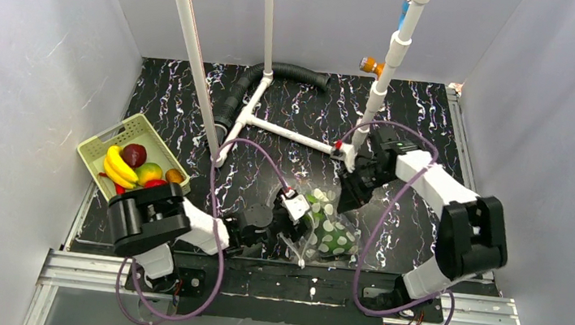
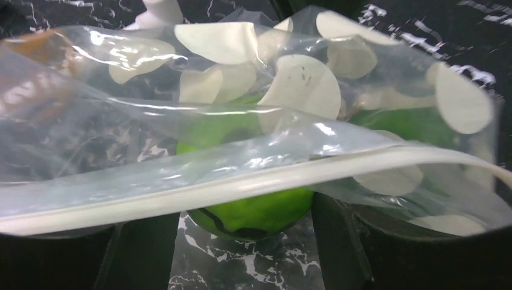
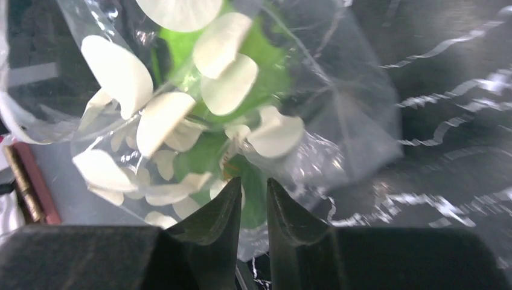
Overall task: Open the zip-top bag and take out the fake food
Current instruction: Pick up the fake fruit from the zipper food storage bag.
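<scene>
The bag [image 1: 329,231] lay in the middle of the worktop [image 1: 291,106], toward the near edge, caught between the two arms. Through its dotted film I could make out two green pieces [image 2: 253,214] inside, which looked to be the last of the food to come out. The banana [image 1: 119,166] and a few round fruits sat in the basket [image 1: 112,130], well off to the left. The left tool [image 2: 244,254] came at the bag from the left with its fingers [image 2: 139,254] spread, one on either side of the brighter green piece. The white zip strip [image 2: 181,196] draped across in front of them. I judged it was placed there to reach in at the mouth, though I couldn't tell whether the fingers were inside the film or only against it. The right tool [image 3: 253,205] hovered above the far end of the bag, its fingers [image 3: 220,208] drawn almost together with only a slim gap between. Plastic showed in that gap, but it was merely behind, not pinched. That end lay loose, so the floppy bag could slide or fold while the other arm worked. The film was crumpled and slack, so I reckoned it could bunch round the fingers or lift along with the piece.
</scene>
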You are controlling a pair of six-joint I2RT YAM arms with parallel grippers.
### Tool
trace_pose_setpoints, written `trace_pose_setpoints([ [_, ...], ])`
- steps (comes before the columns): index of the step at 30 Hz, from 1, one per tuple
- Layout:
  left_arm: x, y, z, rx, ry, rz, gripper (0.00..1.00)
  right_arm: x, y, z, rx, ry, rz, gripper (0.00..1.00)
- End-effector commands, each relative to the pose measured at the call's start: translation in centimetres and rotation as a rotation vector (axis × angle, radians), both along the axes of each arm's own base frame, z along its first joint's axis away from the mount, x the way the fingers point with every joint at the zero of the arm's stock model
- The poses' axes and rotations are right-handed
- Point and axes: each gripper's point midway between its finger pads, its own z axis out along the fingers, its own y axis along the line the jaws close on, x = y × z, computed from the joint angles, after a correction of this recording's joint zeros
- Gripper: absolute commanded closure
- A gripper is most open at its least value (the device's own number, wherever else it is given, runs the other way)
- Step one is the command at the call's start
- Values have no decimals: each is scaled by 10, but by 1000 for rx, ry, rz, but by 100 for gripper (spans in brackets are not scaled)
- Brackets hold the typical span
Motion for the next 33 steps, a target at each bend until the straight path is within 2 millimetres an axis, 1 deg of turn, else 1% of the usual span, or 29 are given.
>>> trace_pose_setpoints([
  [1, -15, 3, 17, -25, 65, -45, 94, 21, -20, 37, 67, -151, -115, 67],
  [3, -20, 8, 17, -30, 91, -42, 95, 22, -27, 48, 100, -190, -148, 59],
  [4, -21, 10, 19, -37, 96, -39, 95, 19, -27, 54, 130, -201, -147, 56],
  [5, -23, 12, 19, -52, 117, -32, 96, 11, -24, 63, 186, -207, -117, 52],
  [7, -26, 15, 18, -55, 156, -24, 97, -9, -14, 79, 301, -180, -63, 35],
  [9, -29, 15, 19, -50, 180, -26, 97, -28, -5, 90, 390, -161, 2, 22],
  [10, -30, 15, 19, -48, 188, -27, 97, -35, -2, 90, 399, -154, 28, 17],
  [11, -31, 15, 19, -49, 194, -28, 97, -37, 0, 86, 390, -148, 40, 9],
  [12, -31, 14, 19, -53, 198, -27, 98, -37, 2, 81, 373, -141, 45, 2],
  [16, -31, 11, 24, -74, 207, -30, 98, -30, 8, 55, 253, -123, 42, 2],
  [19, -33, 8, 27, -78, 217, -40, 98, -28, 15, 49, 228, -123, 41, 2],
  [20, -33, 7, 28, -79, 220, -43, 98, -30, 18, 49, 229, -120, 52, 4],
  [23, -34, 4, 29, -82, 232, -53, 99, -33, 25, 45, 214, -99, 67, 16],
  [24, -35, 4, 29, -85, 238, -54, 99, -32, 27, 43, 206, -94, 68, 22],
  [25, -35, 3, 30, -88, 241, -56, 99, -32, 28, 42, 199, -84, 69, 26],
  [26, -36, 3, 30, -91, 243, -55, 99, -33, 30, 42, 195, -72, 71, 36],
  [28, -37, 4, 31, -89, 248, -58, 99, -30, 32, 44, 192, -60, 68, 67],
  [29, -38, 5, 31, -89, 249, -60, 99, -28, 32, 44, 185, -61, 65, 85],
  [30, -40, 6, 30, -83, 254, -64, 99, -24, 31, 45, 176, -73, 59, 96],
  [31, -42, 8, 29, -78, 258, -70, 99, -22, 29, 45, 168, -88, 50, 99],
  [33, -47, 15, 26, -58, 269, -80, 99, -14, 21, 48, 159, -126, 20, 99],
])
